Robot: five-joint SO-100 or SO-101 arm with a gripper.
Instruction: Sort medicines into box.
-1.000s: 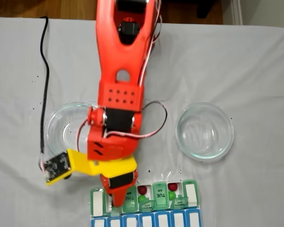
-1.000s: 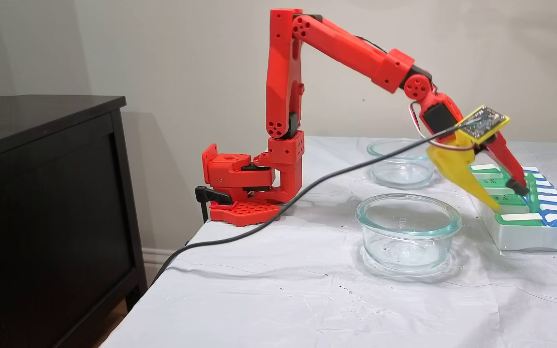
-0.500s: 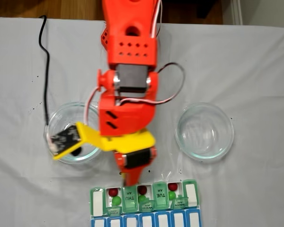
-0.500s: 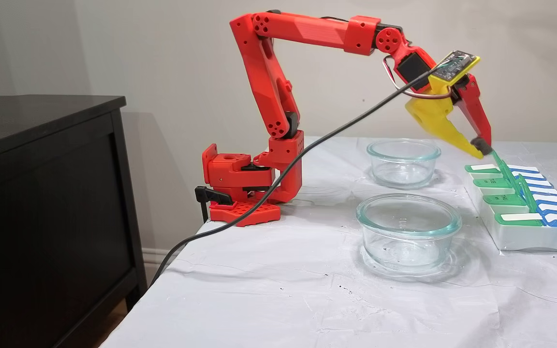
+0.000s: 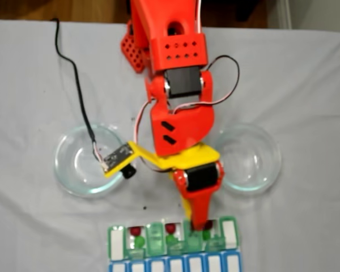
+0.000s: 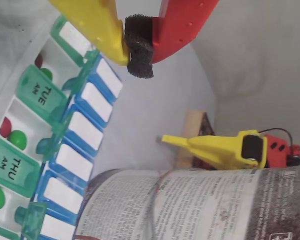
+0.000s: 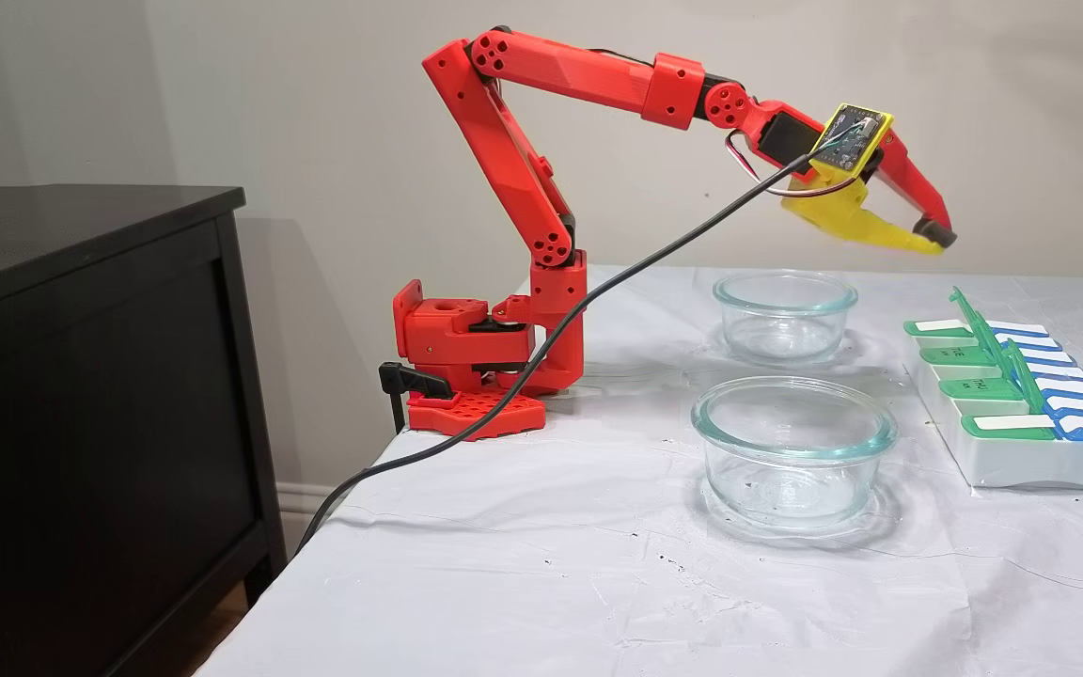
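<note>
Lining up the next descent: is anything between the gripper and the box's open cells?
Nothing visible. The gripper hangs shut in open air above the box. The raised green lids stand along the cells' blue-row side, not over them.

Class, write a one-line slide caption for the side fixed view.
Red arm's pincer raised above the pill organizer, beyond two glass bowls.

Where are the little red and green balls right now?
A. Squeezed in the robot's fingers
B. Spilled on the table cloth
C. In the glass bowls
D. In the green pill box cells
D. In a fixed view from above, the red balls and green balls sit inside open cells of the pill organizer, while both glass bowls look empty and the end effector pinches only its black foam pad.
</note>
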